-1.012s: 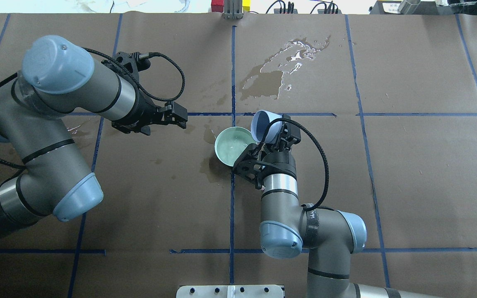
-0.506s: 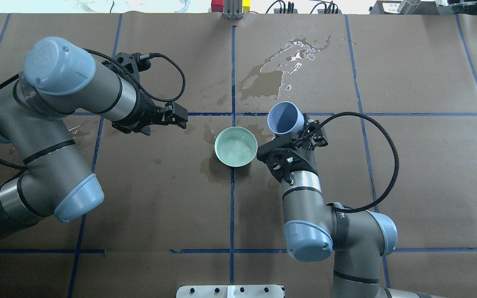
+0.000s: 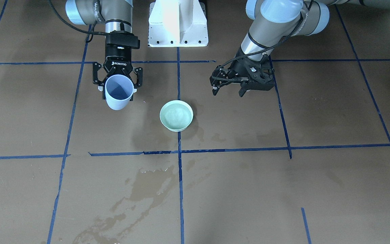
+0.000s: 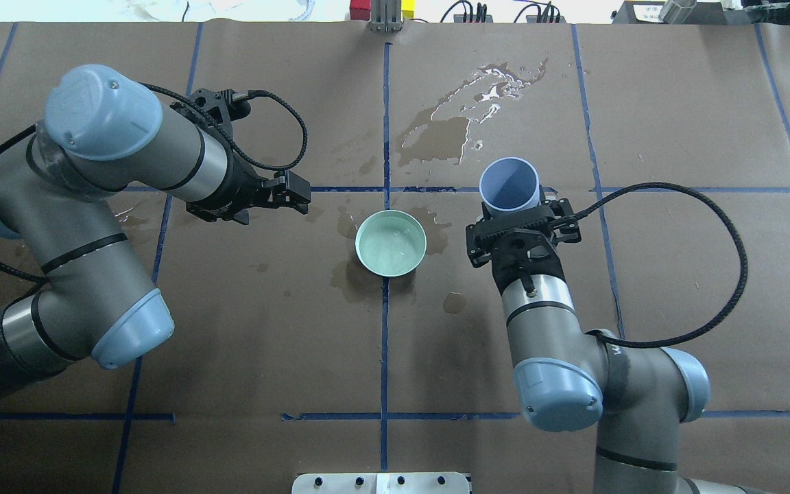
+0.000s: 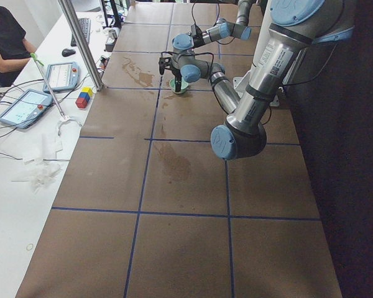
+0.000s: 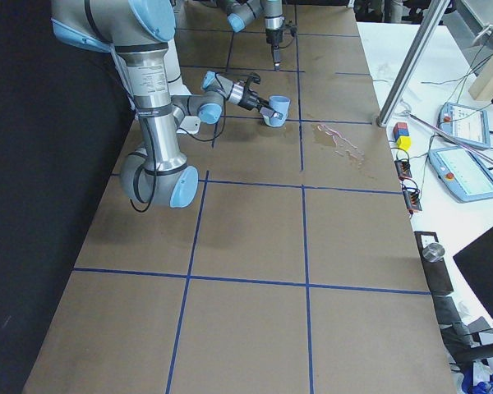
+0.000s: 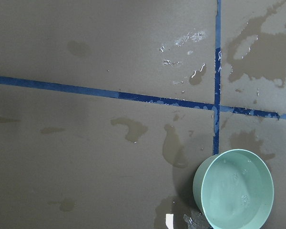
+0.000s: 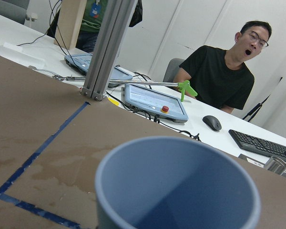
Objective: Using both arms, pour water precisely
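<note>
My right gripper (image 4: 520, 214) is shut on a pale blue cup (image 4: 510, 184) and holds it upright above the table, to the right of a mint-green bowl (image 4: 391, 243). The cup fills the bottom of the right wrist view (image 8: 176, 191); I see no water inside it. Water (image 4: 387, 245) glints in the bowl, which also shows in the front view (image 3: 176, 115) and the left wrist view (image 7: 233, 190). My left gripper (image 4: 304, 192) is open and empty, hovering to the left of the bowl and a little beyond it. In the front view the right gripper (image 3: 118, 84) is on the left and the left gripper (image 3: 227, 92) on the right.
Dark wet stains (image 4: 446, 130) lie on the brown paper beyond the bowl, with smaller ones around it (image 4: 455, 302). Blue tape lines (image 4: 385, 357) cross the table. The white pedestal (image 3: 178, 23) stands at the robot's side. An operator (image 8: 219, 76) sits past the far edge.
My right gripper has swung the cup from tilted over the bowl's rim to upright and carried it right, away from the bowl. The left arm has hardly moved.
</note>
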{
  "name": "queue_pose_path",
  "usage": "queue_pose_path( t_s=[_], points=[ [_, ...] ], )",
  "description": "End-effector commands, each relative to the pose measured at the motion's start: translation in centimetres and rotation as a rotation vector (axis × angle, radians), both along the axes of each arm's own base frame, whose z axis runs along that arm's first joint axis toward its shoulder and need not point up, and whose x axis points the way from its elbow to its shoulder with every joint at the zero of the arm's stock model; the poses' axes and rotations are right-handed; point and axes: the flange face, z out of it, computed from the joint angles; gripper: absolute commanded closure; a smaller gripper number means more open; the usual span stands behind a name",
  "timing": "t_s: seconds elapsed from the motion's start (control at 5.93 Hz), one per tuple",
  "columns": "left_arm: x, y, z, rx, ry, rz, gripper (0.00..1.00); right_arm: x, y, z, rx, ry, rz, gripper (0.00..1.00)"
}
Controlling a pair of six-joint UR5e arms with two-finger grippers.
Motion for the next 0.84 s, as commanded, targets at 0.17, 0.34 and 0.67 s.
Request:
queue_pose_path(
  t_s=[0.17, 0.34, 0.67],
  points=[
    [-0.1, 0.0, -0.1, 0.000, 0.001, -0.003, 0.00, 8.1, 1.1, 6.4, 0.014, -0.212, 0.032, 0.98],
    [-0.1, 0.0, -0.1, 0.000, 0.001, -0.003, 0.00, 11.3, 1.5, 10.5, 0.019, -0.236, 0.020, 0.98],
    [0.0, 0.0, 0.0, -0.002, -0.001, -0.001, 0.00, 16.9, 2.6, 19.2, 0.029, -0.266, 0.033, 0.99]
  ],
)
